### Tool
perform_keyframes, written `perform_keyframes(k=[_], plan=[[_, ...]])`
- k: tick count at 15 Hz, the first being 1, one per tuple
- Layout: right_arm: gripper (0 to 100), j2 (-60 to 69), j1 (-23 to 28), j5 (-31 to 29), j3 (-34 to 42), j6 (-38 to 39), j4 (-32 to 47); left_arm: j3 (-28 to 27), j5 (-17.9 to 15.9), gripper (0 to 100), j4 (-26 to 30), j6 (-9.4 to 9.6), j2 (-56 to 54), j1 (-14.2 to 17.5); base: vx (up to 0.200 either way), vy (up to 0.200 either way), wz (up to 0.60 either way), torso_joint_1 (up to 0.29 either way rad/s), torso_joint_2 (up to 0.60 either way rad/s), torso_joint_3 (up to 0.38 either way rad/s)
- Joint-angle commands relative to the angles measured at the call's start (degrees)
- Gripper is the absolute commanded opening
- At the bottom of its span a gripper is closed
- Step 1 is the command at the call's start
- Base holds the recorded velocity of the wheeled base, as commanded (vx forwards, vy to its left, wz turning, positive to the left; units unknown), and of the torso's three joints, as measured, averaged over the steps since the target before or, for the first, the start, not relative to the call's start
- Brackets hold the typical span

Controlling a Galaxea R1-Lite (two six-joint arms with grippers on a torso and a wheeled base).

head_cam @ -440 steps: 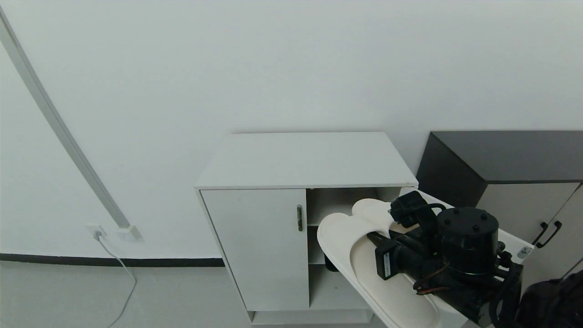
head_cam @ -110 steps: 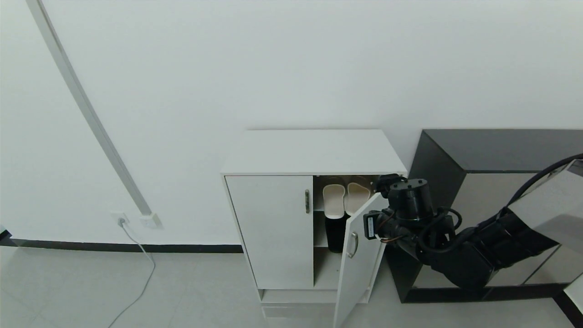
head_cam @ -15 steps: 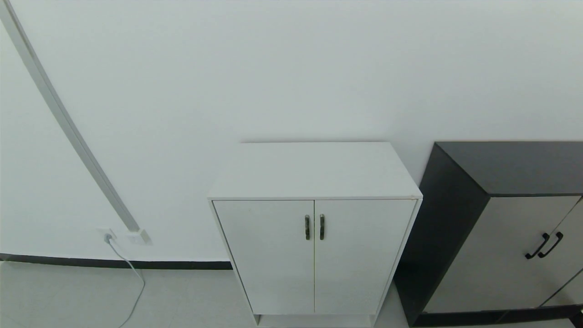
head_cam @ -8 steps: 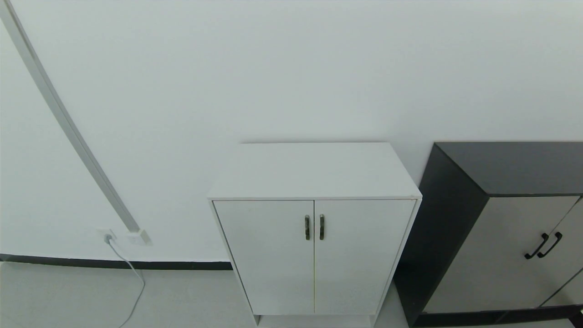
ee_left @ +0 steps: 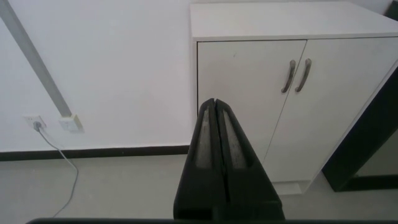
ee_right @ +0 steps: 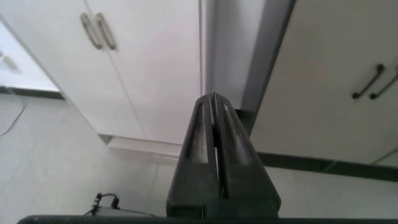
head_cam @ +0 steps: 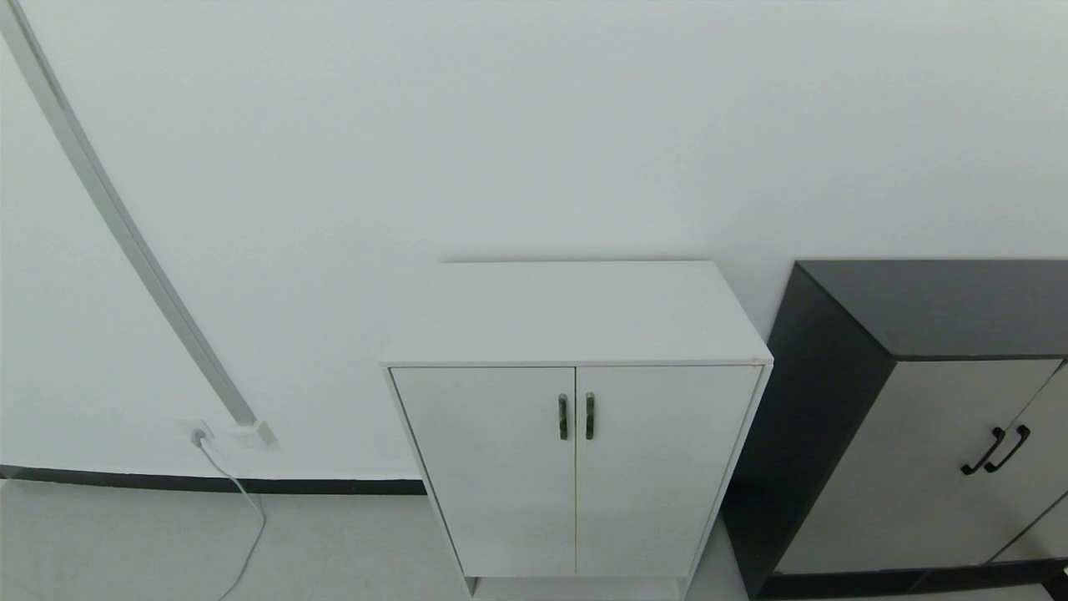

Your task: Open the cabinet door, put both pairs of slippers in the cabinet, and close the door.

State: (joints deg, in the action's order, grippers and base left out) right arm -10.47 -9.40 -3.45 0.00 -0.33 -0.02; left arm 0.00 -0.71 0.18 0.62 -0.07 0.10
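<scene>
Now the left gripper (ee_left: pixel 215 112) is hanging with its two dark fingers pressed flat together, holding nothing, well short of the white two-door cabinet (head_cam: pixel 576 317). The right gripper (ee_right: pixel 213 106) is likewise sitting pinched closed and empty, low before that cabinet and the black-sided cabinet with grey doors (head_cam: pixel 822 392) beside it. Both white doors (head_cam: pixel 651 467) are lying flush, their dark handles (head_cam: pixel 563 416) nearly meeting at the middle seam.

Ahead of the black left gripper (ee_left: pixel 215 102) fingers, the cabinet (ee_left: pixel 249 93) is plain white with dull grey handles (ee_left: pixel 296 74). Past the black right gripper (ee_right: pixel 212 98) fingers, the side cabinet (ee_right: pixel 268 62) is black with pale grey doors (ee_right: pixel 323 81) and black pulls (ee_right: pixel 367 82). The wall (head_cam: pixel 534 125) is white, the floor (head_cam: pixel 125 542) pale grey and the skirting (head_cam: pixel 209 482) black.
</scene>
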Motion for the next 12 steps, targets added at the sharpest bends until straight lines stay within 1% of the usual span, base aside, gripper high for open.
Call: perform_keyframes(k=[1, 5, 12], plan=[[0, 2.21, 4.56, 0.02, 0.0, -0.02, 0.02, 0.0, 0.0, 0, -0.01, -0.01, 0.07, -0.01, 0.0, 0.0, 0.0, 0.0, 0.0, 0.0], [0, 9.24, 9.14, 0.02, 0.0, 0.07, 0.02, 0.0, 0.0, 0, -0.01, -0.01, 0.07, -0.01, 0.0, 0.0, 0.0, 0.0, 0.0, 0.0], [0, 10.47, 9.49, -1.3, 0.0, 2.09, -0.15, 0.0, 0.0, 0, -0.01, 0.08, 0.07, -0.01, 0.0, 0.0, 0.0, 0.0, 0.0, 0.0]])
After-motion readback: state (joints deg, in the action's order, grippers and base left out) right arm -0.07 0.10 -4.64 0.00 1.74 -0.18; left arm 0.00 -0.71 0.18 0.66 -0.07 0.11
